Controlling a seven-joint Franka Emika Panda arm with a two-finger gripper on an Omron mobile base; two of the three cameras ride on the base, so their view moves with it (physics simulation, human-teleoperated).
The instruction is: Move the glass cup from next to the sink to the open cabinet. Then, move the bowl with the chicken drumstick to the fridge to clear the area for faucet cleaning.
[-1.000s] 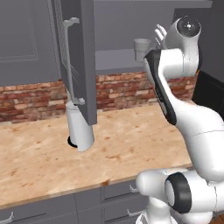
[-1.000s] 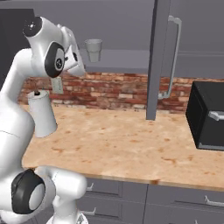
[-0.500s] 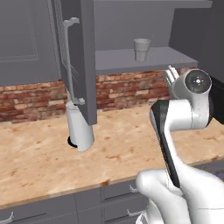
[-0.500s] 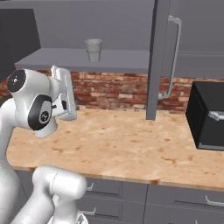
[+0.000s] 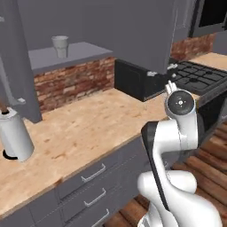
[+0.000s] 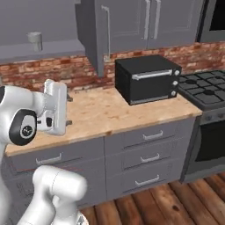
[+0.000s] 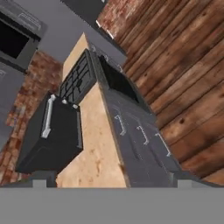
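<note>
The glass cup stands upright on the shelf of the open cabinet, far from my hand. My gripper is folded low in front of the counter edge. It is open, its fingers are spread wide, and there is nothing between them. In the left base view the gripper pokes up behind the round wrist joint. The sink, bowl, chicken drumstick and faucet are out of view, but part of the fridge shows at the top of the hand view.
A black toaster oven sits on the wooden counter, with a stove to its right. A paper towel roll stands at the left. Grey drawers run below, above a wood floor.
My arm has come down from the shelf and left the cup standing there. The whole picture has shifted: the camera has moved right, bringing the toaster oven and stove into view.
</note>
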